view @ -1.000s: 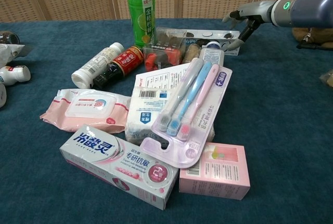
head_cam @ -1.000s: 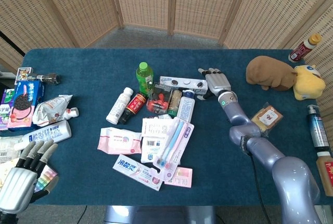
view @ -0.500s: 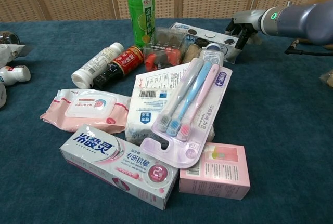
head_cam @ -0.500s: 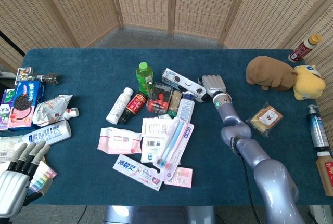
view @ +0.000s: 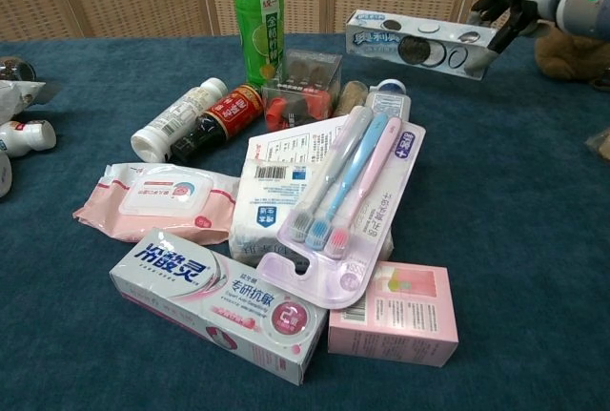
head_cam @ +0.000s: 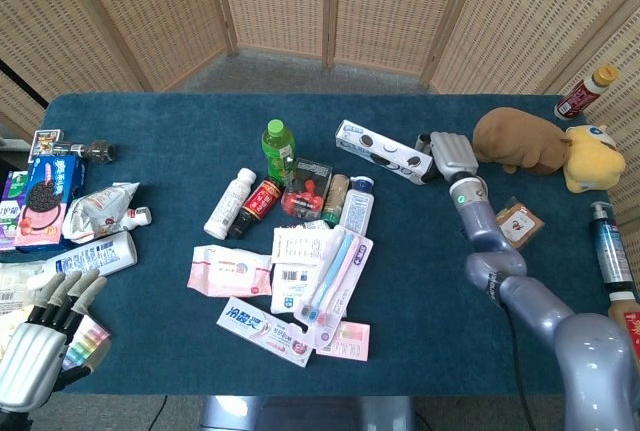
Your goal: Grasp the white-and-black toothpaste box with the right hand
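Observation:
The white-and-black toothpaste box [head_cam: 385, 151] [view: 416, 41] hangs in the air above the table, clear of the pile, tilted slightly. My right hand [head_cam: 447, 157] [view: 505, 10] grips it by its right end. My left hand [head_cam: 45, 336] hovers over the table's near left corner with its fingers apart and nothing in them; the chest view does not show it.
Below the box lie a green bottle [head_cam: 278, 141], small bottles, a toothbrush pack [head_cam: 335, 273], a wipes pack [head_cam: 231, 271] and pink toothpaste boxes [view: 221, 298]. A plush toy [head_cam: 540, 146] sits just right of my right hand. Snack packs crowd the left edge, bottles [head_cam: 606, 241] the right edge.
My right hand closed on the box's right end, lifted it off the pile and carried it up and to the right. The left hand shifted only slightly.

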### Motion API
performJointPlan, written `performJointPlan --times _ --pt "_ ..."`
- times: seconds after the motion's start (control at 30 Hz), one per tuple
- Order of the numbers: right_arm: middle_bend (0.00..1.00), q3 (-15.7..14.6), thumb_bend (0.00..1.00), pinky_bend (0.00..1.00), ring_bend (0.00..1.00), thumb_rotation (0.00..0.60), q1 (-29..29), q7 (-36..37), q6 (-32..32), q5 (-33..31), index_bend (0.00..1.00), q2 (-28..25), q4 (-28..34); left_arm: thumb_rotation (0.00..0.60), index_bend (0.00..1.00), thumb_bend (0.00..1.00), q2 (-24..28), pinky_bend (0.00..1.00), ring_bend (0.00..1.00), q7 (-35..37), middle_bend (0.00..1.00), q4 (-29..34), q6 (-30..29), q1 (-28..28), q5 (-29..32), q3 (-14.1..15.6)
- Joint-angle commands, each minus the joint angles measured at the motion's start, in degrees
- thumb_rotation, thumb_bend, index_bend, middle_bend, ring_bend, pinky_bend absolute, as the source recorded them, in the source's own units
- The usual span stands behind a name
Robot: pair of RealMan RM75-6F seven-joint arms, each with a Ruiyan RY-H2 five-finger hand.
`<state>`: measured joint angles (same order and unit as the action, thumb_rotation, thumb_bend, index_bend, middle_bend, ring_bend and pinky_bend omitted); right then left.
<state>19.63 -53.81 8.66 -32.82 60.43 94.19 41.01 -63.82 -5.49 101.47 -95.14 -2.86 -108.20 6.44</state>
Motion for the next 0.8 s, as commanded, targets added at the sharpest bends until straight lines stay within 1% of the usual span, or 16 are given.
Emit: performJointPlan --times 0.03,0.1,0.2,0.3,0.6,0.8 --pt "1.0 1.8 0.15 0.96 1.0 0.6 7.8 0.2 -9.8 -0.8 0.84 -10.5 16.1 0.6 0.0 0.37 -0.1 0.0 0.0 0.1 0.0 -0.1 0.0 0.1 -0.2 0.0" --pt "1.0 2.4 0.15 0.96 1.0 0.6 10.4 0.7 -13.3 -0.7 0.84 -14.1 22.4 0.6 0.0 0.37 -0.1 0.0 0.0 0.1 0.0 0.0 0.0 0.2 -0.5 0.0" --pt "1.0 3.0 0.15 0.96 1.0 0.6 13.8 2.0 -17.5 -0.2 0.84 -18.4 30.1 0.6 0.0 0.37 -0.3 0.0 0.0 0.0 0.0 -0.1 -0.2 0.2 -1.3 0.3" --pt "1.0 3.3 0.15 0.96 1.0 0.6 16.5 2.7 -20.5 0.4 0.84 -22.2 36.1 0.6 0.0 0.37 -0.4 0.0 0.0 0.1 0.0 -0.2 -0.5 0.1 -2.4 0.7" --pt "1.0 3.8 0.15 0.96 1.0 0.6 22.2 2.9 -27.5 2.5 0.83 -31.0 49.3 0.6 0.0 0.37 -0.2 0.0 0.0 1.4 0.0 -1.9 -3.6 -1.0 -4.5 1.4" --pt "1.0 4.0 0.15 0.96 1.0 0.6 24.0 3.5 -29.9 3.7 0.83 -34.3 54.1 0.6 0.0 0.37 -0.5 0.0 0.0 2.0 0.0 -2.9 -4.8 -1.4 -5.4 1.7"
